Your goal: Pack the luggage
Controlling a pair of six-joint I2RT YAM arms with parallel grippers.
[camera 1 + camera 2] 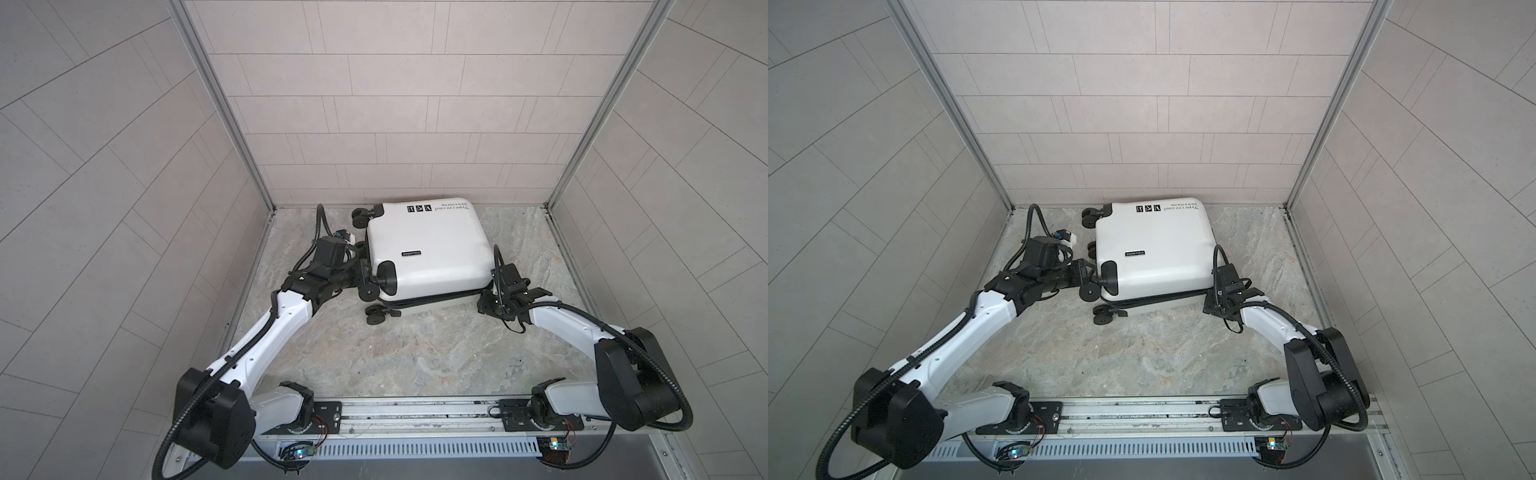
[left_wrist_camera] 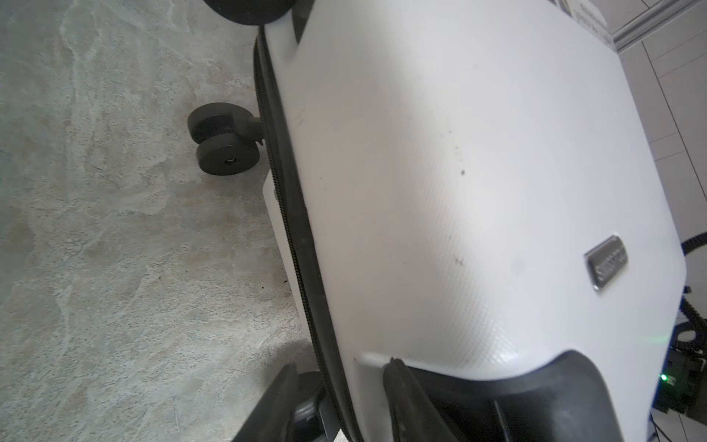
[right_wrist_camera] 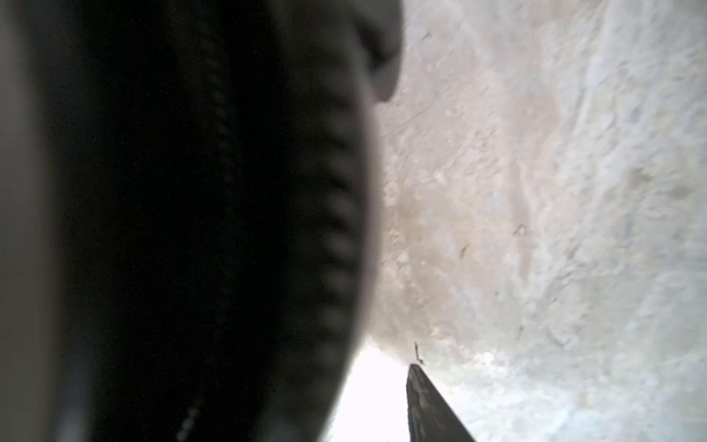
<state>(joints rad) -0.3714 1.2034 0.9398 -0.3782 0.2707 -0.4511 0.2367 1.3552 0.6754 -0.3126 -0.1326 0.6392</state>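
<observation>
Rail (image 1: pixel 415 409) nearest, then wide bare desk (image 1: pixel 415 357); luggage (image 1: pixel 428 245) lies flat at far centre, back edge close to tiled wall (image 1: pixel 415 137).
Left gripper (image 1: pixel 361 279): fingers (image 2: pixel 401 390) apart, straddling lid corner by wheel (image 1: pixel 370 293); gripping or just around it, can't tell. Right gripper (image 1: pixel 485 300) hard up against near-right corner seam, view blurred, opening can't tell. Narrower desk strips either side.
</observation>
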